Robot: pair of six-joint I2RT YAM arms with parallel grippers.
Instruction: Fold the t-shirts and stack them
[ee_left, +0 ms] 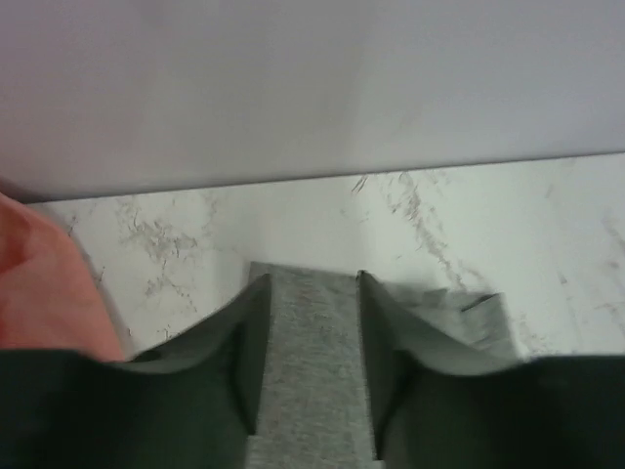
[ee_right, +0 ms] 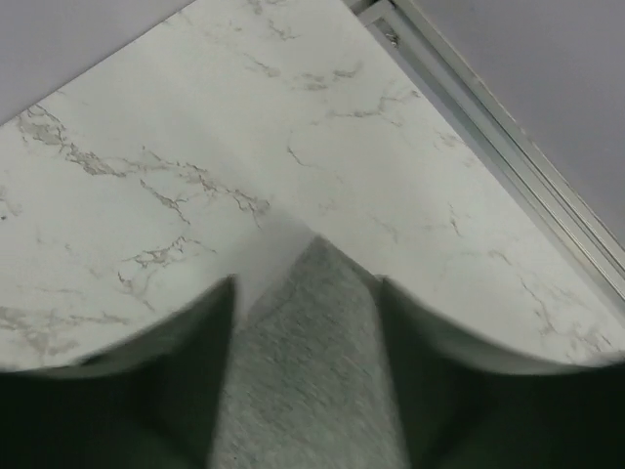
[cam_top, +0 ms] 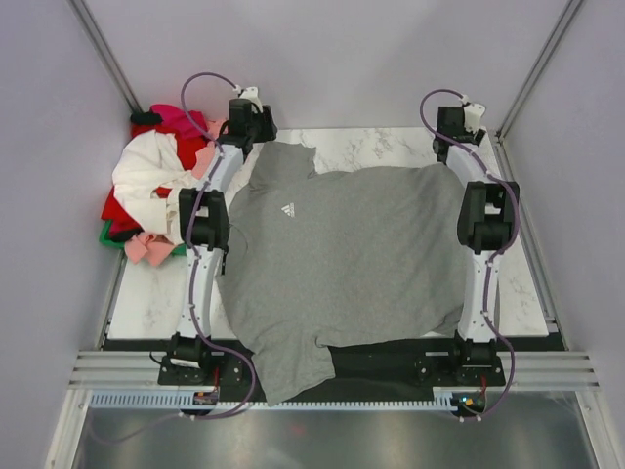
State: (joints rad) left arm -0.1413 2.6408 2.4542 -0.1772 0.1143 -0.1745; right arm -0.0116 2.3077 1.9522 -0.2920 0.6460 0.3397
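Grey t-shirt [cam_top: 352,254] lies spread on the table [cam_top: 527,283], chest logo [cam_top: 288,208] up. Its long axis runs side to side, with the collar end toward the left arm [cam_top: 205,220] and the hem end toward the right arm [cam_top: 485,215], by my reading. One part droops off the near edge between the bases. Both arms reach to the far edge, one at each far corner of the cloth, so neither is nearer. From both sets of jaws the body of the shirt lies back toward the bases. Left jaws: open over a grey strip that pokes out past the fingertips. Right jaws: likewise open over a grey corner. The fold to come, I judge, carries that far edge nearward over the body. Only the top view gives the whole outline and the heap of other t-shirts [cam_top: 156,186] — white, red, pink, green — at the table's far left. Only the wrist views show cloth between the fingers — the left also catches pink cloth [ee_left: 44,293] close by, the right a metal rail [ee_right: 488,117].
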